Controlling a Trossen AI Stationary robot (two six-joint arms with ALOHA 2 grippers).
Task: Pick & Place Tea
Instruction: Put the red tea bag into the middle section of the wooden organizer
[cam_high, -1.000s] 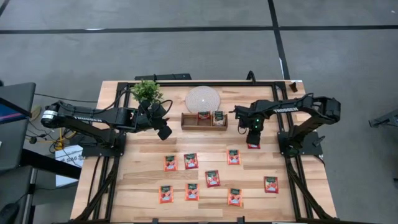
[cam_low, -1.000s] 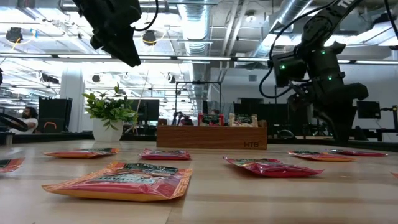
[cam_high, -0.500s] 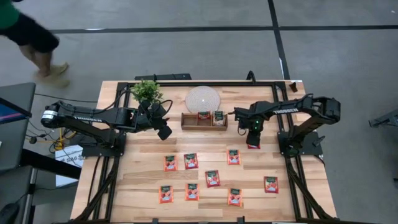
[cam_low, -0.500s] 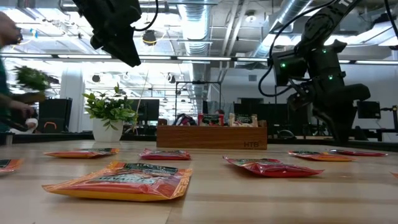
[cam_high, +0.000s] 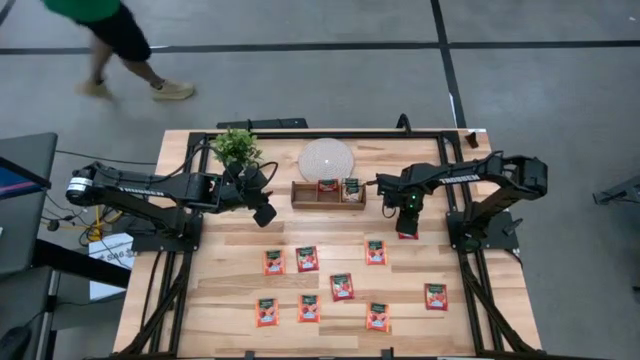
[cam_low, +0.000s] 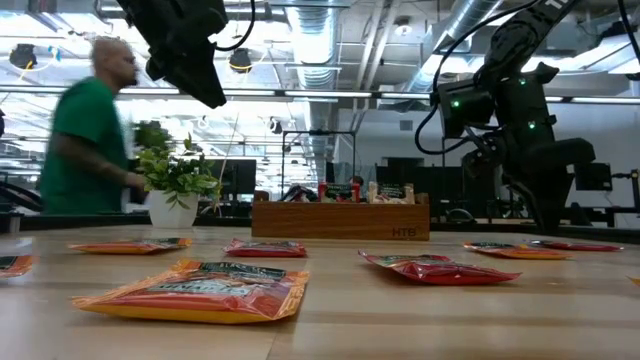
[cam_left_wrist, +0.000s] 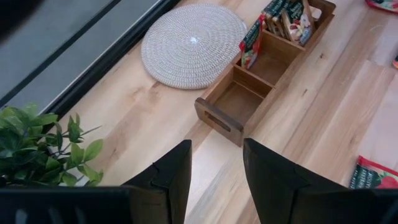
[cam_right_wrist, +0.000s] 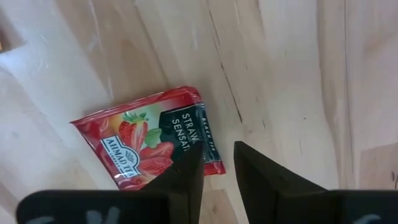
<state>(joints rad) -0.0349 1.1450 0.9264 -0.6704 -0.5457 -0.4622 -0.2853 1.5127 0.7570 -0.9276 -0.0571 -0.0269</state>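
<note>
The right end effector (cam_right_wrist: 216, 163) is holding still above a red tea sachet (cam_right_wrist: 149, 143), partly open and empty; left end effector (cam_left_wrist: 214, 167) waits open

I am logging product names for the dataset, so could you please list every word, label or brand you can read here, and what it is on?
"AHMAD TE…" and "STRAW… SENSAT…", both cut off: on the red tea sachet below the right gripper.
"TROSSEN", barely legible: on the left arm and the right arm.
Small mark on the wooden tray front: too small to read.
Other sachets' labels: too small or blurred.
</note>
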